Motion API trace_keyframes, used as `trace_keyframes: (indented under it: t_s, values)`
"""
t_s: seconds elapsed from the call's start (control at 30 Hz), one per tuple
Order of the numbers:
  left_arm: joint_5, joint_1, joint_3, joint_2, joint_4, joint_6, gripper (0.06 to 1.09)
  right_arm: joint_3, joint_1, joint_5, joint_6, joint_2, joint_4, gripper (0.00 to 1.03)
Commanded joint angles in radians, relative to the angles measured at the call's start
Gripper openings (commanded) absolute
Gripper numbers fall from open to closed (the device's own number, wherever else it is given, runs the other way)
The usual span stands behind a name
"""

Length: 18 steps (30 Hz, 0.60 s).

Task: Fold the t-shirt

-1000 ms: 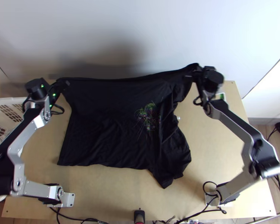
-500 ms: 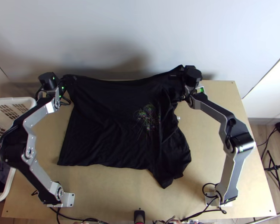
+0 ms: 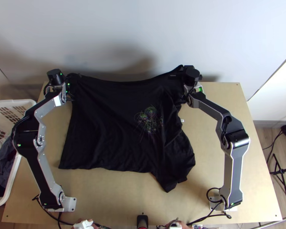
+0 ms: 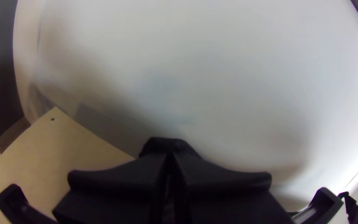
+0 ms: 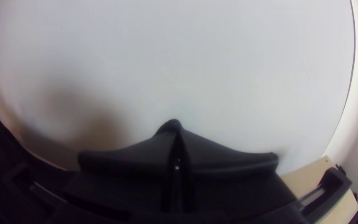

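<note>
The left end effector [image 3: 77,75] is clenched on the far corner of the shirt [image 3: 108,126] nearest the basket [image 3: 14,102], as I see it from above, and the right end effector [image 3: 176,72] pinches the same far edge toward its other end. Between them that edge runs in a shallow sag in front of the pale wall [image 3: 143,34]. The rest of the black shirt lies on the tabletop [image 3: 208,171], spread fairly flat on the left arm's side, with a print [image 3: 150,118] past its middle; on the right arm's side it's rumpled into lengthwise folds and ends in a point toward the near edge. Dark clothes [image 3: 5,160] sit in the white basket, beside the left arm. In the left wrist view, the left end effector [image 4: 168,154] has its fingertips together with a bunch of black cloth poking out past them, a bare corner of the tabletop beyond. In the right wrist view, the right end effector [image 5: 177,130] is closed too, a small peak of the shirt standing up at its tips.
</note>
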Motion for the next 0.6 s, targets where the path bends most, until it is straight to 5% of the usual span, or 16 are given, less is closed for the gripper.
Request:
trace_keyframes:
  t_s: [0.0, 0.57]
  values:
    - [-0.010, -0.009, 0.121, 0.097, -0.050, 0.014, 0.18, 0.057, 0.001, 0.010, -0.006, 0.058, 0.000, 0.02]
    - [-0.023, -0.017, 0.154, 0.105, -0.257, 0.094, 0.18, 0.060, 0.028, 0.054, -0.035, 0.075, -0.008, 0.02]
